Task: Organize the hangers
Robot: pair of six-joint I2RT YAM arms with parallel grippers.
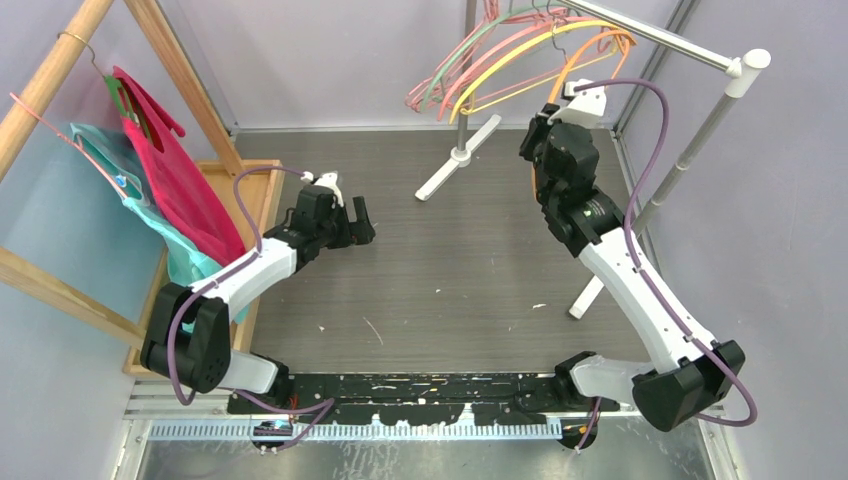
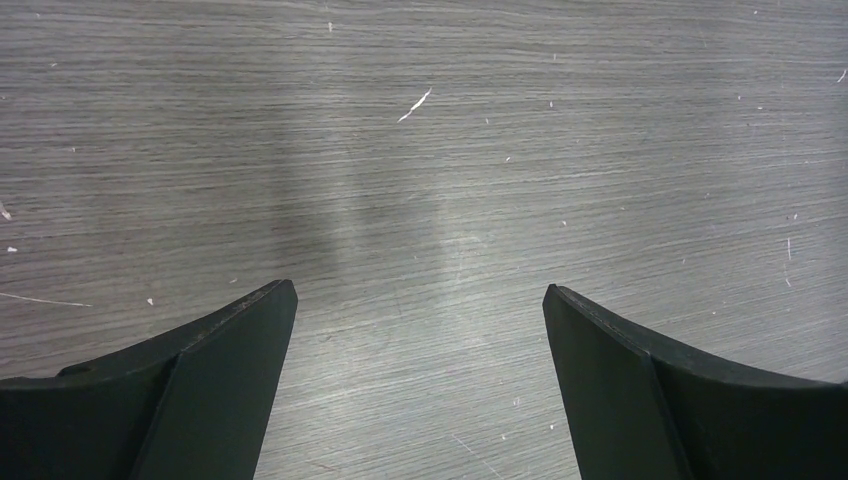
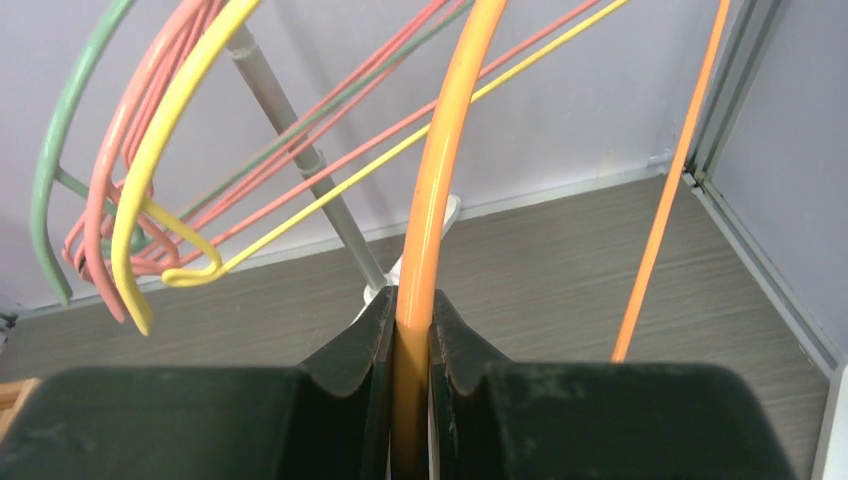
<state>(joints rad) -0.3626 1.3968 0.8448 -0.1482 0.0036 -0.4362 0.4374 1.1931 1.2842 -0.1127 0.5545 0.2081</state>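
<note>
While the right gripper (image 3: 412,297) has an orange hanger (image 3: 440,170) pinched tight between its jaws, most of the trouble I'd expect sits at the far right, but taking it from the left first: the left gripper (image 2: 420,292) hovers low over the table (image 1: 450,290), jaws wide and holding nothing. A careless leftward swing could catch the red and teal cloth (image 1: 170,190) hanging on the wooden frame (image 1: 60,70) close by. Further right, the pink hangers (image 3: 103,180), the green hanger (image 3: 45,160) and the yellow hanger (image 3: 160,120) bunch together under the rail (image 1: 650,38), fanned out and crossing one another. A pull on the orange hanger along the rail could drag a neighbour with it or snag a hook. The grip is on a thin, smooth bar, so I'd guess it could twist or slide in the jaws. A sideways or downward tug might also lift its hook off the rail and drop it, or rock the light stand (image 1: 460,155). I can't make out from any view just where that hook sits. As for pose, the left arm (image 1: 250,275) reaches forward from its base at the near left, forearm low, its camera looking down at bare table. The right arm (image 1: 620,270) rises from the near right, stretched up and away toward the far right. Its wrist is lifted close under the rail and its fingers point roughly level into the hangers.
</note>
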